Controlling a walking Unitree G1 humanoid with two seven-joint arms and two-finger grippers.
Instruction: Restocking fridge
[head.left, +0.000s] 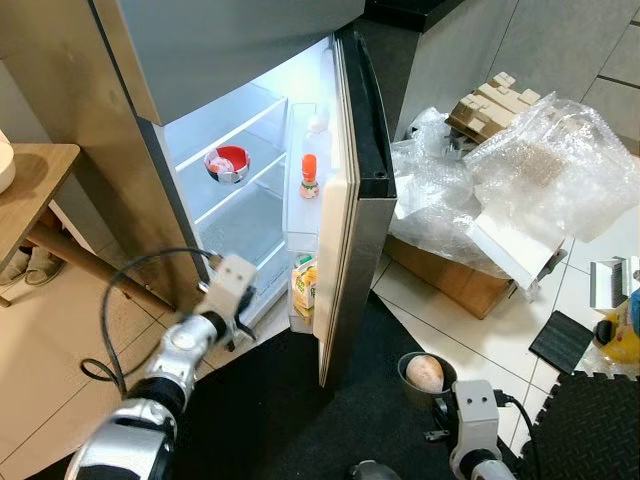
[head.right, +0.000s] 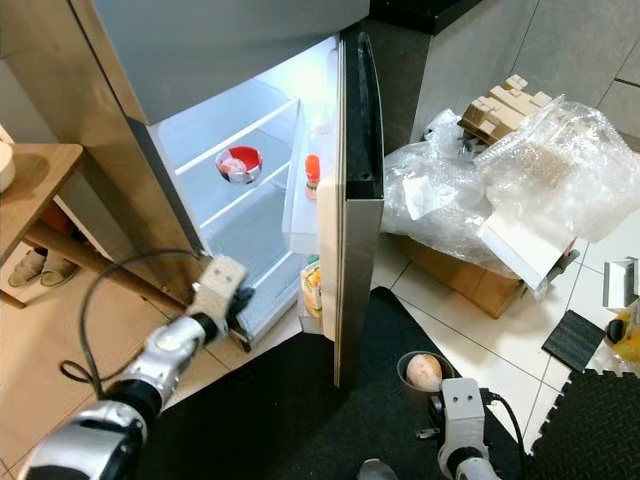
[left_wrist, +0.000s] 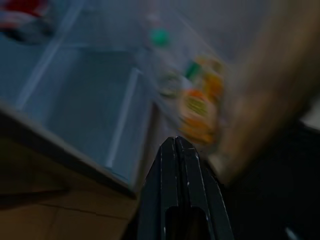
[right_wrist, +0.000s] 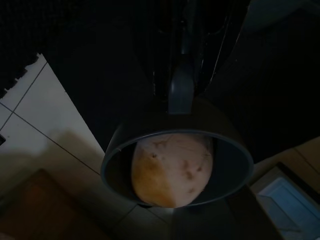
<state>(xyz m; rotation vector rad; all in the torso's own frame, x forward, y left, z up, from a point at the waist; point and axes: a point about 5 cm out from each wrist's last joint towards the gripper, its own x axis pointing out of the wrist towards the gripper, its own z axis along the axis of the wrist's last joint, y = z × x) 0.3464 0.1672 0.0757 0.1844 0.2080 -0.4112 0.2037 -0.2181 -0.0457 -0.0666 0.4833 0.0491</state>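
The fridge (head.left: 250, 190) stands with its door (head.left: 345, 200) swung wide, so the lit shelves are free for loading. On a far shelf sits a red bowl (head.left: 227, 163), and the door racks carry a white bottle (head.left: 317, 135), an orange-capped bottle (head.left: 310, 176) and a juice carton (head.left: 304, 287) low down. The left gripper (left_wrist: 180, 150) reaches toward the fridge's lower left edge with its fingers pressed together and holding nothing, probably after dealing with the door. Near right, low over the black mat (head.left: 290, 410), the right gripper (right_wrist: 182, 75) has its fingers clamped on the handle of a dark cup-like pot (right_wrist: 177, 165), carrying it level so the round brownish fruit (right_wrist: 172, 167) inside cannot roll out. This pot looks like the next item to be shelved
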